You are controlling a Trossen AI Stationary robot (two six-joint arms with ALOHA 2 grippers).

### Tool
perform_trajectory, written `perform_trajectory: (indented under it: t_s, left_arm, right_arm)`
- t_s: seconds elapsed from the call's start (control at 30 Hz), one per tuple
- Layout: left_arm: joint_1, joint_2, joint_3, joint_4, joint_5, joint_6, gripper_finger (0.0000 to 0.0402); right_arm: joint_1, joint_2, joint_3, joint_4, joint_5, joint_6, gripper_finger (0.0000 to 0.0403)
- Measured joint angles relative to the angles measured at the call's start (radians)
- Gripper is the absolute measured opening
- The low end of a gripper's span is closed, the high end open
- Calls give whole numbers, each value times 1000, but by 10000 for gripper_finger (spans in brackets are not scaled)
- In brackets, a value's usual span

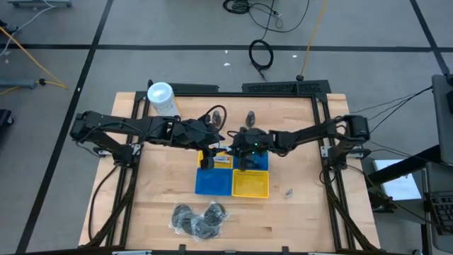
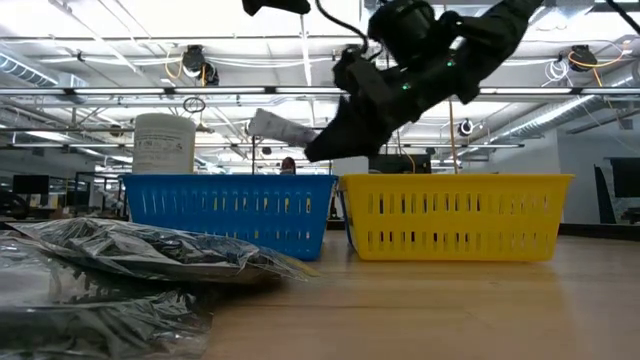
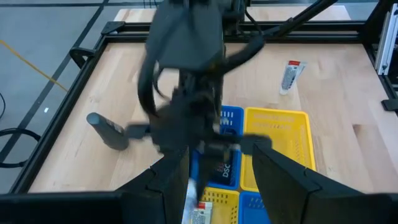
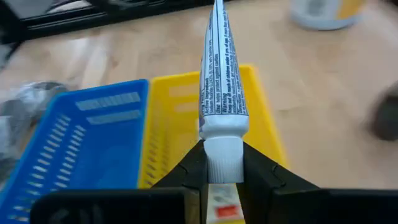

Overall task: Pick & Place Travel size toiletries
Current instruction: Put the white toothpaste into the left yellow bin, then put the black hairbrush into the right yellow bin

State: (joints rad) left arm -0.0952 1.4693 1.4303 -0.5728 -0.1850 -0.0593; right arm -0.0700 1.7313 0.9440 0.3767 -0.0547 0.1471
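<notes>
The right gripper (image 4: 222, 163) is hanging over a yellow basket (image 4: 180, 118), its fingers clamping a white tube (image 4: 221, 87) by the cap end so the body juts forward, apparently ready for dropping in. The left gripper (image 3: 221, 163) is hovering just beside it over the same basket, fingers parted and empty. Both arms are crowding the basket rims, leaving little room between them. Another tube (image 1: 289, 192) is standing on the open worktop (image 1: 163, 191), clear of the frame.

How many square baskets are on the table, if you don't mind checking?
4: two blue baskets and two yellow baskets stand in a block at the table's middle, below both grippers.
</notes>
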Motion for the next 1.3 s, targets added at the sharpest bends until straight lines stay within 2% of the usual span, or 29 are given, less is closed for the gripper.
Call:
perform_trajectory:
  t_s: [0.2, 0.53, 0.77, 0.87, 1.17, 1.3]
  left_arm:
    - [0, 0, 0, 0, 0, 1, 175]
    - [0, 0, 0, 0, 0, 2, 175]
    - [0, 0, 0, 0, 0, 0, 175]
    - [0, 0, 0, 0, 0, -1, 175]
    - [0, 0, 0, -1, 0, -3, 175]
    - [-4, 0, 0, -41, 1, -61, 175]
  right_arm:
    - [7, 60, 50, -3, -27, -2, 45]
    - [8, 67, 48, -9, -26, -2, 45]
    - [8, 67, 48, -12, -26, -2, 100]
    - [8, 67, 48, -8, -25, -2, 110]
    - [8, 67, 48, -8, -26, -13, 102]
    - [8, 67, 48, -8, -26, -13, 103]
